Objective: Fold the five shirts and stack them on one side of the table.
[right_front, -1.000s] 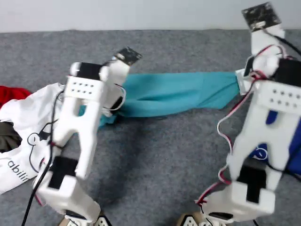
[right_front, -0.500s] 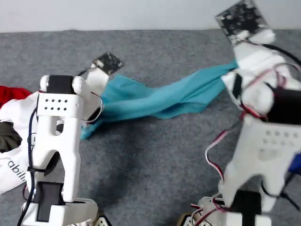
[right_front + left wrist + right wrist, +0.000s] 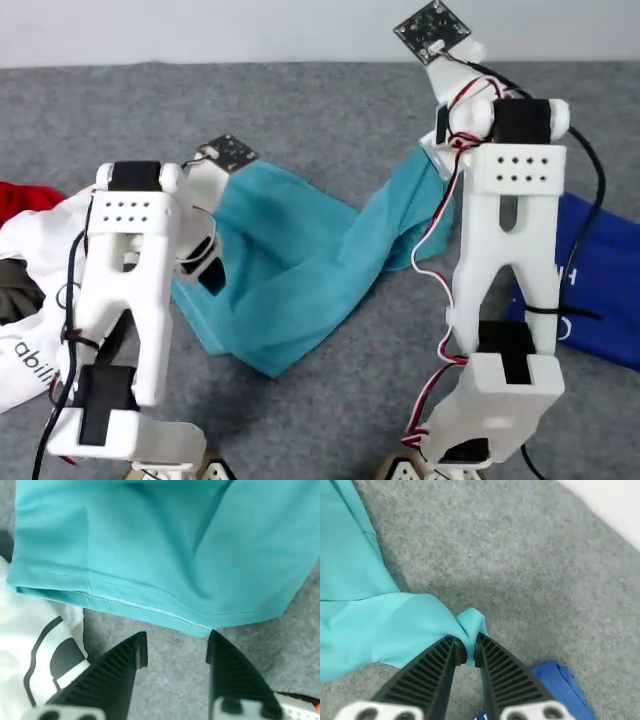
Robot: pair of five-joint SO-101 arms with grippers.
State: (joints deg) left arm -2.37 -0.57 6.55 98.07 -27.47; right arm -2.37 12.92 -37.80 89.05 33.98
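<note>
right gripper (image 3: 469, 647) clamped on a corner of the teal shirt (image 3: 290, 270), which lies crumpled in the middle of the tabletop (image 3: 330, 110), probably to drag it flat, while left gripper (image 3: 176, 640) hangs half open and empty just off its hem, likely lining up a grab.

At the left edge of the high view, the red shirt (image 3: 22, 198) and a dark garment (image 3: 14, 285) are cut off, and the white shirt (image 3: 45, 245) partly covers the garment. The left arm (image 3: 125, 270) hides that shirt's right part, and its print runs off the frame. The right arm (image 3: 505, 240) hides 1 end of the teal shirt (image 3: 290, 270) and part of the blue shirt (image 3: 600, 280), which the right edge also cuts off.
</note>
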